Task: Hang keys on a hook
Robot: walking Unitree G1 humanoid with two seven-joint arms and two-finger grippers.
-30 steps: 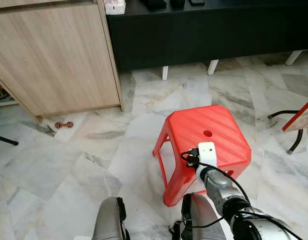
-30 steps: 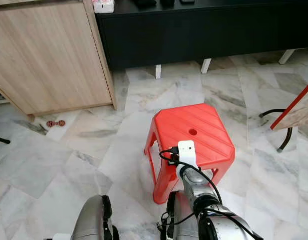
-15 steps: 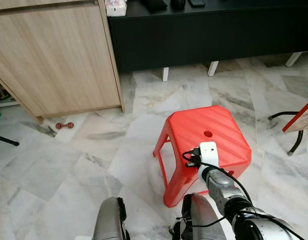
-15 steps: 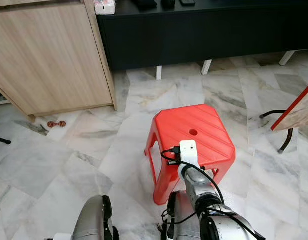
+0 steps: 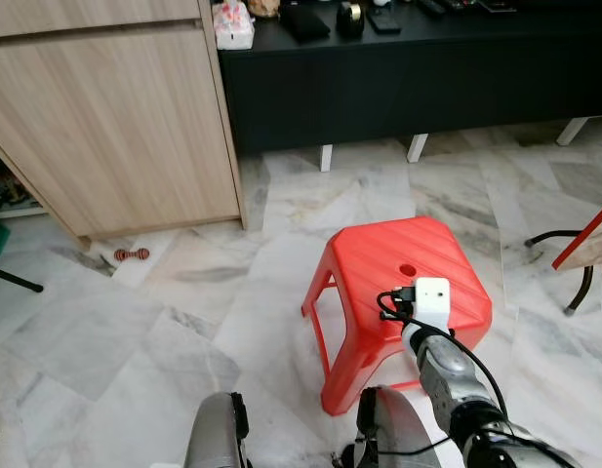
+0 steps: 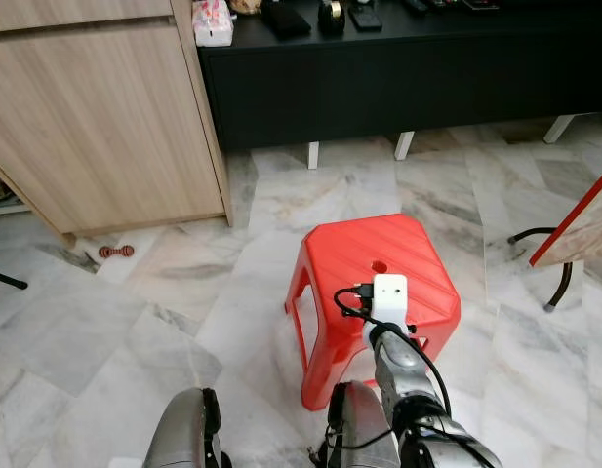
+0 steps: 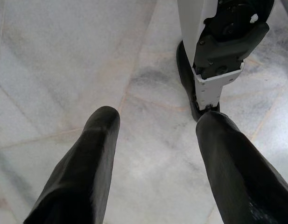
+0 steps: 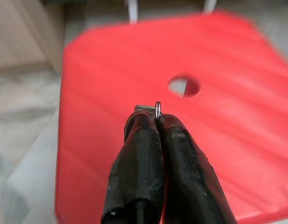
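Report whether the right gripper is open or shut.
Shut. In the right wrist view the right gripper has its two black fingers pressed together, pinching a metal key ring above the red stool.

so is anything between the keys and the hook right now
Can't judge: no hook can be made out. The right gripper is shut on a key ring, held over the red stool. Ahead stand a wooden cabinet and a black sideboard.

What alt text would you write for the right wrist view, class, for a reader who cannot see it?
The right hand has its two black fingers pinched shut on a small metal key ring poking out at their tips. Behind it, blurred, is a red plastic stool with a round hole in its seat.
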